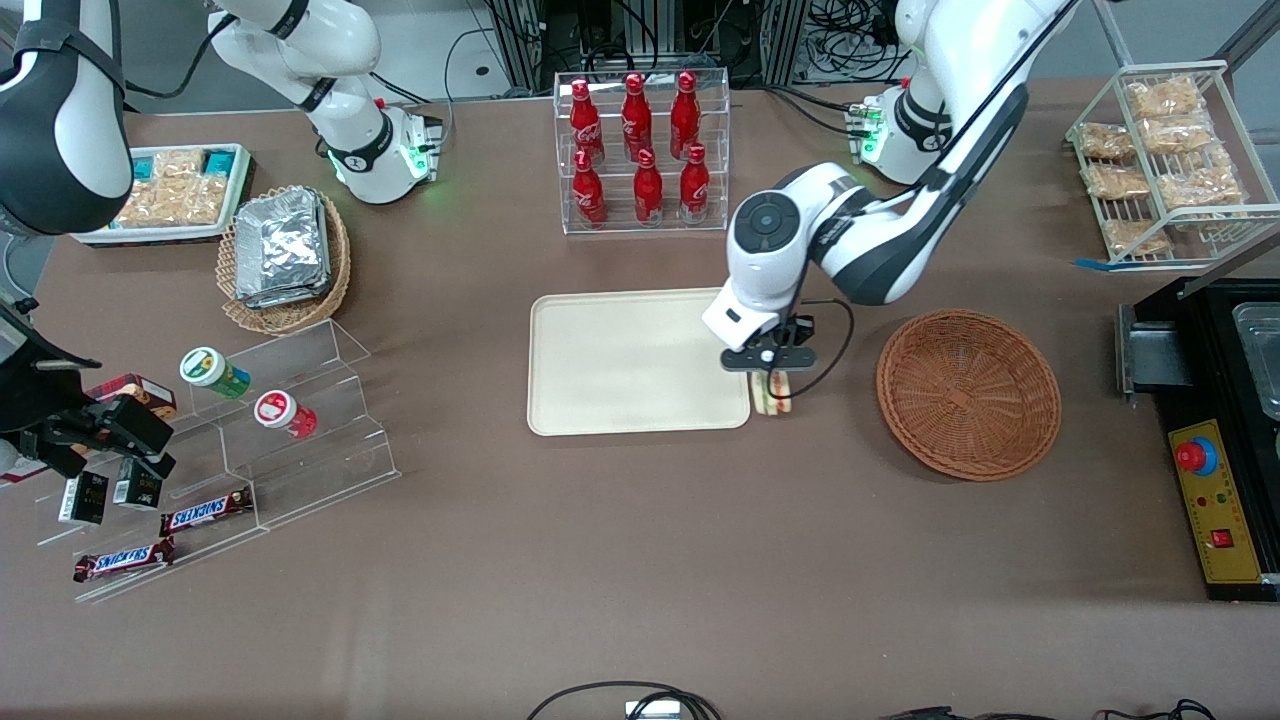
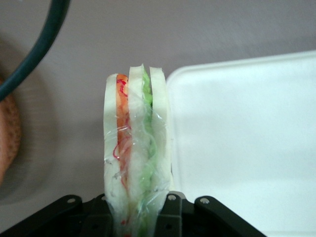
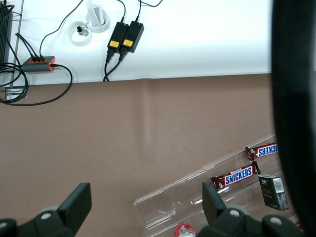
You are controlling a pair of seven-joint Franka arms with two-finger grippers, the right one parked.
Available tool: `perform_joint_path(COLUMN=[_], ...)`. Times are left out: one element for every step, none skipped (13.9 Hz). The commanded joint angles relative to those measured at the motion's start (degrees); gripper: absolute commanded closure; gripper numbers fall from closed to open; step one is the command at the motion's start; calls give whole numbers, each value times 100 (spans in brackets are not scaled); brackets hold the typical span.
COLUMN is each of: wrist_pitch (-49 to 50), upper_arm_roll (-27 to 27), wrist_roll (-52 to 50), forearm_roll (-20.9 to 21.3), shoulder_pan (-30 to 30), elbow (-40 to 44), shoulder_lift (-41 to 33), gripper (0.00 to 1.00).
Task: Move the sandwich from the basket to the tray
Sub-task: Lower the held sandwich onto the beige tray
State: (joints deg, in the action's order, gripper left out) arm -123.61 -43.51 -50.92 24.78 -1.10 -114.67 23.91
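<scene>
We note the gripper (image 1: 771,385) hanging over the bench (image 1: 640,560) in the gap between the tray (image 1: 620,362) and the basket (image 1: 968,392), just beside the tray's edge on the working arm's side. Its fingers (image 2: 170,210) are clamped on the sandwich (image 2: 136,148) — the wrist view shows the wedge standing up out of the jaws, pinched across its flat bread faces near one end, with the red-orange and green filling layers edge-on to the camera and the clear wrap creased around them. We judge this grip sensible: squeezing across the bread slices keeps the layers together, whereas gripping along the cut edge would likely splay them. The free end of the sandwich projects well clear of the fingers, so most of its length is unsupported. The basket looks empty in the front view and lies well apart from the gripper, toward the working arm's end of the bench. The sandwich is not yet over the tray; in the wrist view the tray's rounded corner sits just beside the bread, with bare bench under the wedge itself. We judge the carry mostly done — what is left is a short sideways travel over the rim, then lowering and release.
</scene>
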Motion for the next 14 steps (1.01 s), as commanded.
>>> perform_joint_path(wrist_pitch=[-109,-163,-189,-190,-190,-198,-207,-268,-356,-365,-365,-365,-365,-365], upper_arm_roll=[-141,-79,-70,-70,-70,-70,-70,-70,-70,-70,-70,-70,-70,-70], wrist_roll=[-110,-311,-496,-715,-918,-1059,-1182,-1288,-1376,-1394,-1394,-1394,-1394,-1394], forearm_roll=[159,185,342,526,685,843,984,1098,1186,1205,1205,1205,1205,1205], shoulder_pan=[257,416,522,558,610,698,725,751,777,821,839,839,848,857], elbow=[173,173,190,208,208,208,234,235,209,200,199,199,199,191], shoulder_lift=[333,429,587,710,816,956,1070,1167,1212,1238,1265,1274,1274,1274], gripper=[100,100,100,100,100,100,100,100,100,100,100,100,100,100])
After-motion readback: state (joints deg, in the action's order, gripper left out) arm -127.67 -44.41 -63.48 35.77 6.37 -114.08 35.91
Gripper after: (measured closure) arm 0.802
